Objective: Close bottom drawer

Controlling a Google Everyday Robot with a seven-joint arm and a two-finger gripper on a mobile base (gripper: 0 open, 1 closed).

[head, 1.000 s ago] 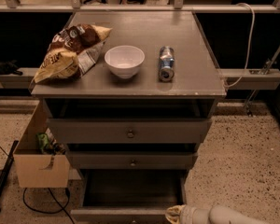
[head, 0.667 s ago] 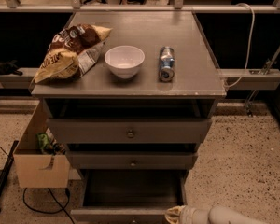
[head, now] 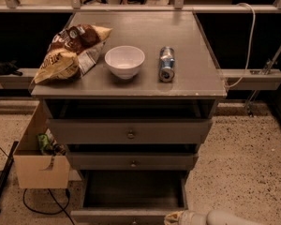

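— What's around the cabinet?
— On its top [head: 145, 27]: a chip bag [head: 68, 53] at the left, a white bowl [head: 124, 61] in the middle and a can [head: 166, 63] lying on its side to the right, each apart from the others. A cardboard box [head: 40, 165] sits on the floor against the cabinet's left side, and a white cable [head: 246, 41] hangs at the right.
— And the drawers?
— The top drawer [head: 129, 131] and middle drawer [head: 132, 161] each stand out a little. The bottom drawer [head: 131, 196] is pulled well out, with its dark inside showing and its front panel at the lower edge of the view.
— Anything in its path?
— Nothing lies inside it that I can see.
— Where's the gripper?
— The gripper [head: 178, 217] is low at the bottom edge, at the right end of that front panel, with the pale arm [head: 229, 218] trailing off to the right. It is closed; whether it is touching the panel, I cannot tell — it holds nothing that I can see
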